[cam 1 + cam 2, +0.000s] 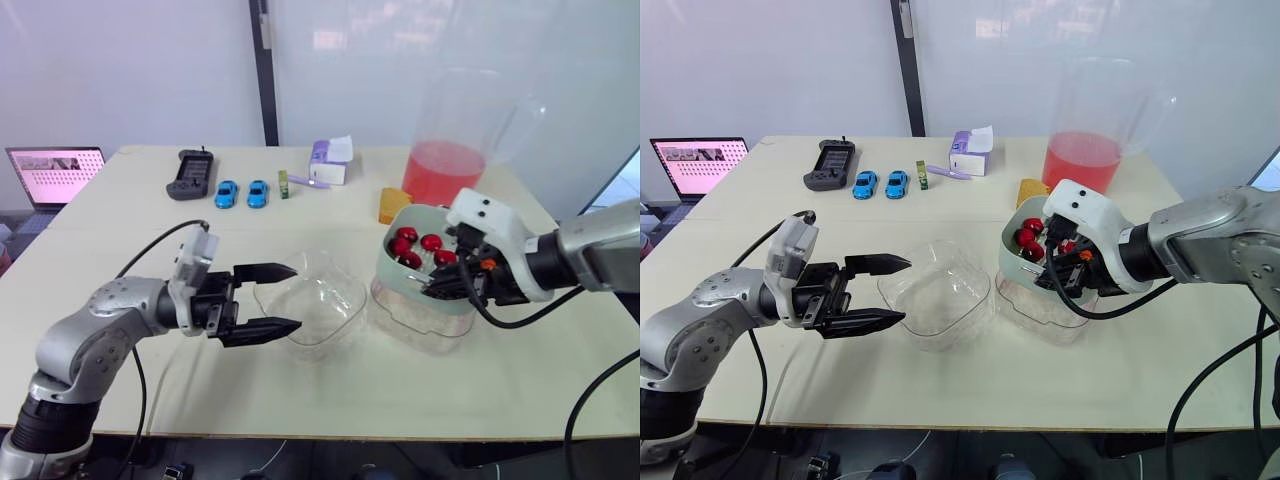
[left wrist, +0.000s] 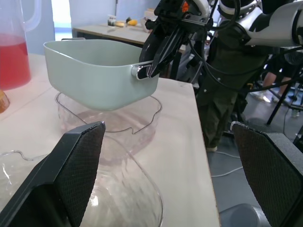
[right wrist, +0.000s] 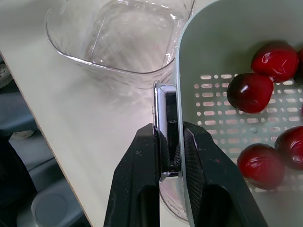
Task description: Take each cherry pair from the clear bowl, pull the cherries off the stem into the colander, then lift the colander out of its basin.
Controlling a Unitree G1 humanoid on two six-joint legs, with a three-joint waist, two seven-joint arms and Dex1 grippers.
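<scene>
Green colander [image 3: 222, 42], handle [image 3: 161, 101] clamped in right tool [image 3: 169, 135], cherries [image 3: 249, 92] inside, above basin [image 2: 113, 124]

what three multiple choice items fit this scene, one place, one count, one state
1. Seen from the robot, the colander is where relative to the clear bowl?
A) to its left
B) to its right
C) behind it

2. How many blue toy cars are there?
A) one
B) two
C) five

3. The right gripper is:
A) wide open
B) shut on a cherry stem
C) shut on the colander's handle

Answers: 1 B, the colander is on the bowl's right side; 2 B, two cars lie side by side; 3 C, the gripper clamps the metal handle.
</scene>
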